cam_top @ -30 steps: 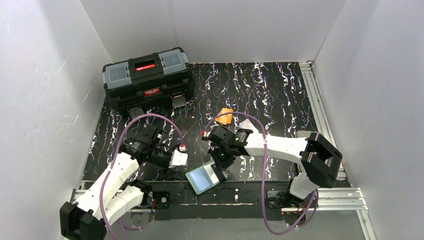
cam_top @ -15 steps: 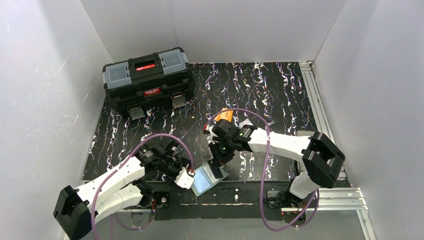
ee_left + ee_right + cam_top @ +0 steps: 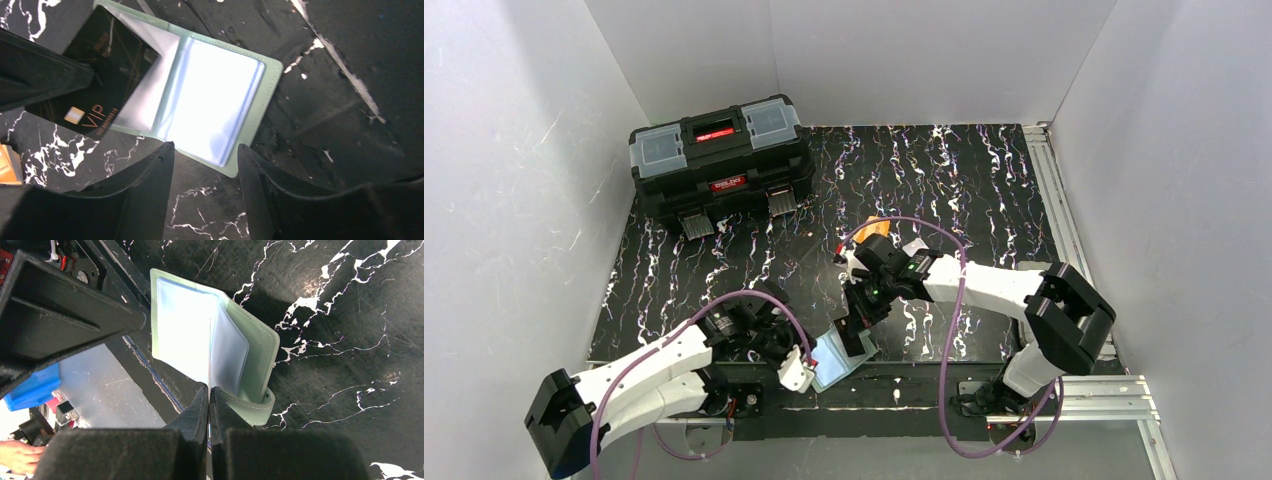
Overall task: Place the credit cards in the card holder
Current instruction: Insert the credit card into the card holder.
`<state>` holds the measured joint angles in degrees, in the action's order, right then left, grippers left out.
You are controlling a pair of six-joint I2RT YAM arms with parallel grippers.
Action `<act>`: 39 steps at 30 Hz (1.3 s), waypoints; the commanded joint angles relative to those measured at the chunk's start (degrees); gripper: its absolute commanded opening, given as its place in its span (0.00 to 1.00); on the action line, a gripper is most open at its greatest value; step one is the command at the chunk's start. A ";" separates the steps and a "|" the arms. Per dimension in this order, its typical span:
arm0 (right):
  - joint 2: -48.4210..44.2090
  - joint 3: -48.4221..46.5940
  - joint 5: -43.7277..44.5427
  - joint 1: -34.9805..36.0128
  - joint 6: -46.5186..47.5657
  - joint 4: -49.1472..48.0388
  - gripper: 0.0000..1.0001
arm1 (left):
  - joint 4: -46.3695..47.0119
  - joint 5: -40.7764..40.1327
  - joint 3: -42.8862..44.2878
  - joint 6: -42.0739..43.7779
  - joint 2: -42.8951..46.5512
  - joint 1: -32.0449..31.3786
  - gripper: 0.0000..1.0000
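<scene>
The mint-green card holder point(image 3: 830, 360) lies open at the table's near edge, its clear sleeves facing up point(image 3: 210, 110) point(image 3: 182, 325). My right gripper point(image 3: 861, 318) point(image 3: 209, 389) is shut on a thin card. The right wrist view shows this card edge-on, and it shows in the left wrist view point(image 3: 100, 80) as a dark face printed "VIP", tilted over the holder's left page. My left gripper point(image 3: 802, 372) point(image 3: 205, 150) is open and empty, with its fingertips at the holder's back-left edge. The orange card point(image 3: 879, 223) point(image 3: 6, 167) lies behind the right arm. I cannot make out the white card.
A big black toolbox point(image 3: 719, 160) stands at the back left. Metal rails run along the near edge point(image 3: 904, 385) and the right side point(image 3: 1049, 190). White walls enclose the marbled black table point(image 3: 964, 180).
My left arm has moved a little and come lower beside the card holder. My right gripper has moved slightly and tipped its card lower over the holder.
</scene>
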<state>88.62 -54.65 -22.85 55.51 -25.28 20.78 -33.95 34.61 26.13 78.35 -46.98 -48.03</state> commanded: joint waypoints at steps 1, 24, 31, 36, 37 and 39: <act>0.60 -0.61 -0.96 0.04 -0.28 -2.10 0.01 | 7.58 0.53 -0.49 -2.72 -2.68 -1.95 0.47; 4.18 2.07 -6.63 -0.88 -0.62 -10.93 0.01 | 7.90 -1.37 -6.97 6.68 -1.47 -5.53 0.43; 6.04 3.37 -7.24 -1.51 -1.46 -13.42 0.01 | 10.15 -2.13 -7.28 6.50 -3.33 -6.18 0.37; 6.81 4.80 -8.87 -2.23 -2.03 -15.53 0.01 | 10.71 -2.53 -7.32 6.06 -4.05 -6.55 0.33; 6.95 5.03 -9.13 -2.38 -2.12 -15.79 0.01 | 10.75 -2.61 -7.32 6.07 -4.18 -6.62 0.32; 7.30 5.95 -9.73 -2.78 -2.47 -16.44 0.01 | 10.72 -2.75 -7.26 5.89 -4.42 -6.85 0.32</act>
<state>94.61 -50.15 -30.48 53.36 -27.07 7.35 -23.79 31.27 19.09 83.96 -50.98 -54.28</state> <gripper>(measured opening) 0.029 0.326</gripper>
